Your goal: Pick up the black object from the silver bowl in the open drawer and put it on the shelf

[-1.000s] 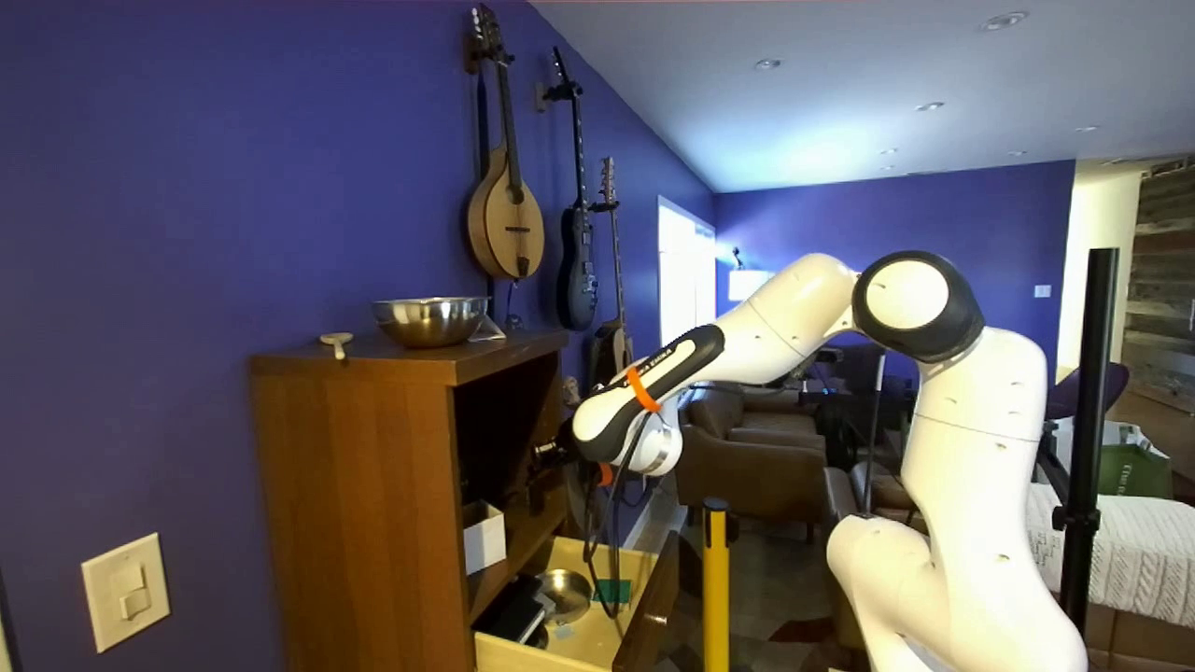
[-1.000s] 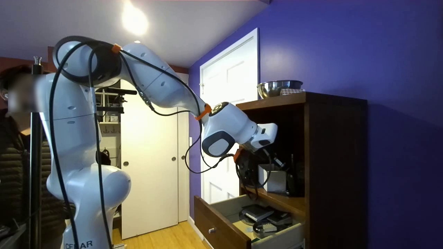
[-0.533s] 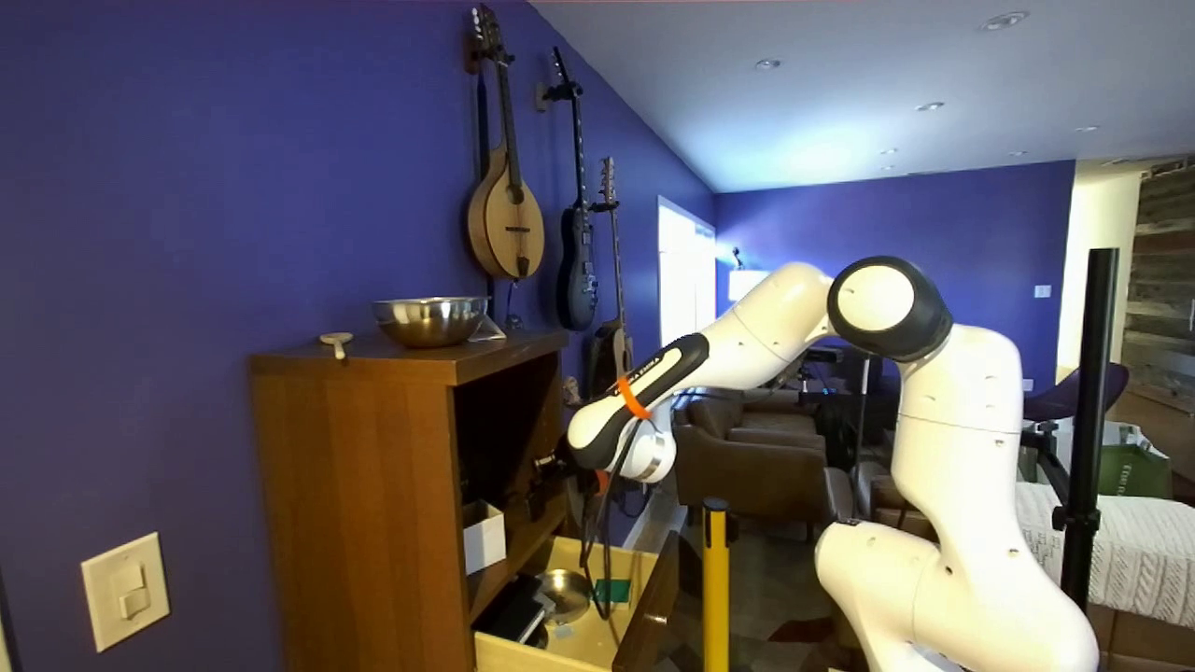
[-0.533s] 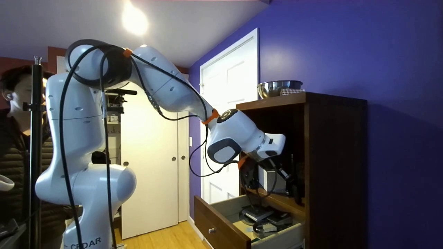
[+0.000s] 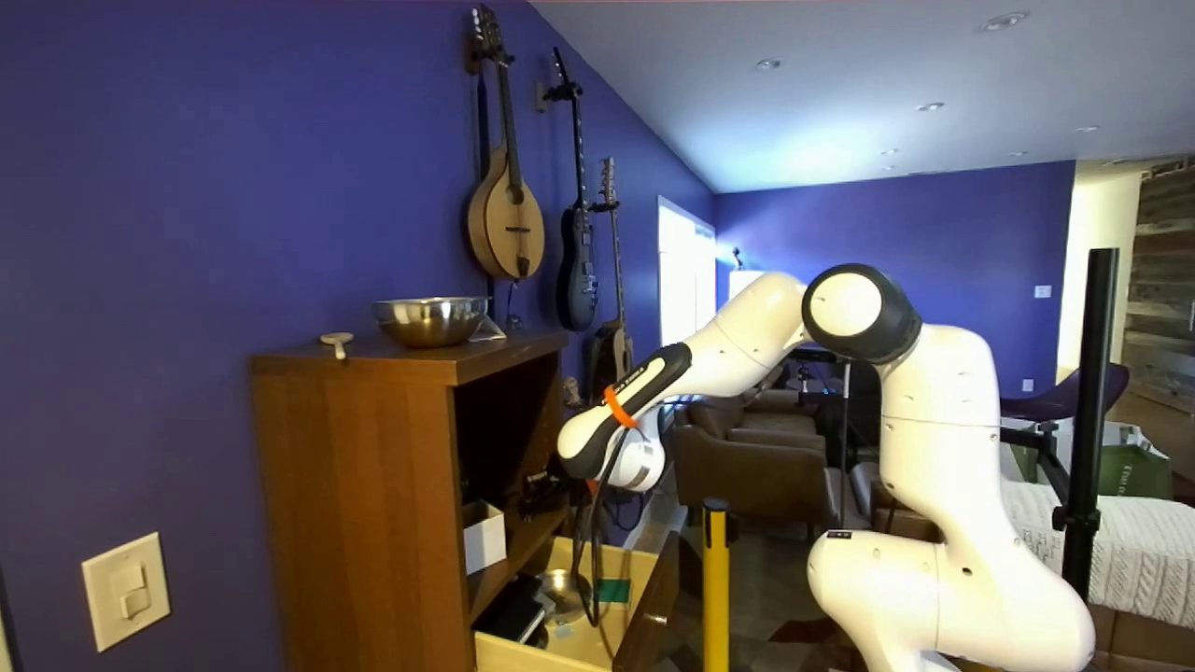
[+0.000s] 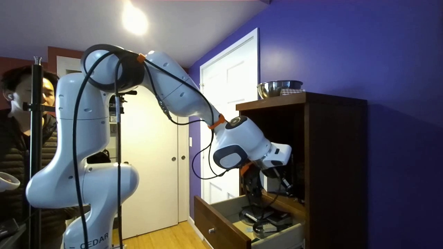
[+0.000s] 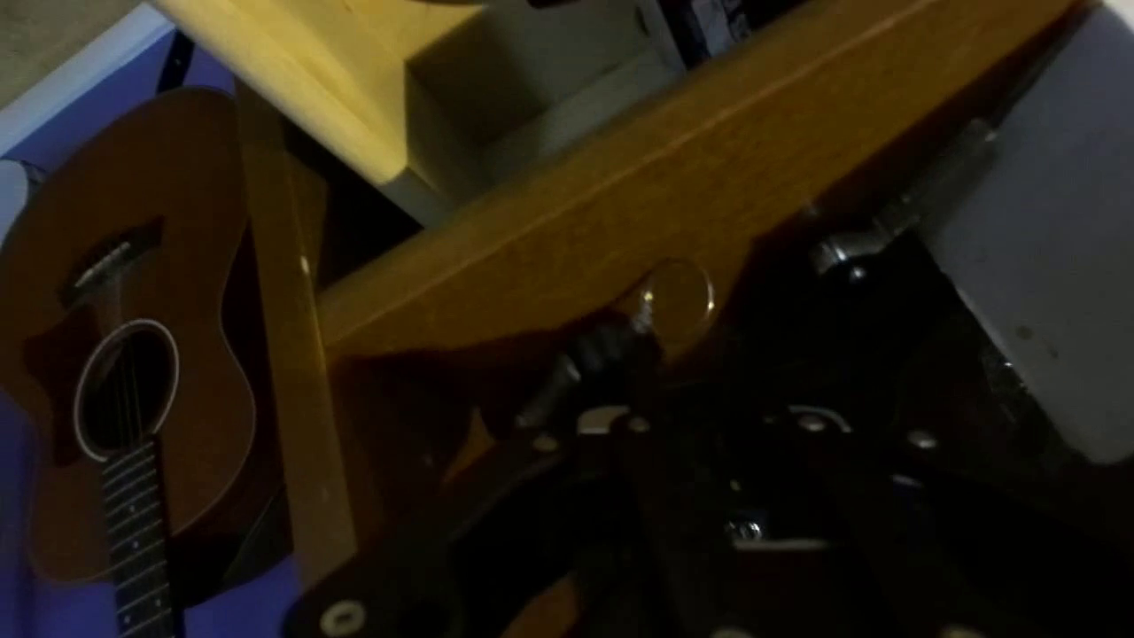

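Observation:
In the wrist view my gripper is very dark and points into the recess of the brown cabinet. A black object with metal parts and a thin ring lies at the fingertips. The fingers are opening around it, though the darkness hides the contact. Below the gripper is the shelf, whose edge also shows in an exterior view; I cannot tell whether the object touches it. The pale drawer is open beneath, holding a silver bowl.
A white box stands on the shelf, close beside the gripper in the wrist view. The cabinet side bounds the recess. Cables hang over the drawer. A larger metal bowl sits on the cabinet top. A yellow post stands nearby.
The arm has lowered and moved a little further toward the cabinet. The gripper and the black object have come down together, close to the shelf. The drawer and its contents have not moved.

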Motion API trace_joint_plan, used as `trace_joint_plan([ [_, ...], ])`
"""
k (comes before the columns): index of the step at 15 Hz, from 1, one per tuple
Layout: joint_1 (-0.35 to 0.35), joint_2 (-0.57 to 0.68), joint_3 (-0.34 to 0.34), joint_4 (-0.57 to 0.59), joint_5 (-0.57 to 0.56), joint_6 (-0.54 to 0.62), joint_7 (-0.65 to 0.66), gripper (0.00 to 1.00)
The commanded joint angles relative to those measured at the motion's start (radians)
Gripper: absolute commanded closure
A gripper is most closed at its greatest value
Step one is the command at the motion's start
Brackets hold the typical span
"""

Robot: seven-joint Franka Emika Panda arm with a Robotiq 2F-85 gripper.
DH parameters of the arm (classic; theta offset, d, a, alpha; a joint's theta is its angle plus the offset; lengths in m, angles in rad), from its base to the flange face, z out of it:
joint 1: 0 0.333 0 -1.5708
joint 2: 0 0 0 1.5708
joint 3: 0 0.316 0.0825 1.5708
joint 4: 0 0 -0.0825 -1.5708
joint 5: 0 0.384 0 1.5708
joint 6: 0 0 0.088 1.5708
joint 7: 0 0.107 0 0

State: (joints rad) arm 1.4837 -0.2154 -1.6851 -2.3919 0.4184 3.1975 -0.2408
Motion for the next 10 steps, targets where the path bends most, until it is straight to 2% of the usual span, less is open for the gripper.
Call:
trace_joint_plan([
  [1, 0.153, -0.004, -0.166, 0.022, -0.009, -0.049, 0.025, 0.45],
  [2, 0.186, -0.006, -0.2, 0.024, -0.012, -0.053, 0.028, 0.37],
  [4, 0.208, -0.012, -0.197, 0.027, -0.004, -0.04, 0.025, 0.25],
  [7, 0.136, -0.025, -0.072, 0.017, 0.018, -0.043, 0.002, 0.02],
  [8, 0.086, -0.027, -0.009, 0.007, 0.028, -0.07, -0.002, 0.01],
  [10, -0.018, -0.011, 0.11, -0.03, 0.062, -0.039, 0.018, 0.0],
])
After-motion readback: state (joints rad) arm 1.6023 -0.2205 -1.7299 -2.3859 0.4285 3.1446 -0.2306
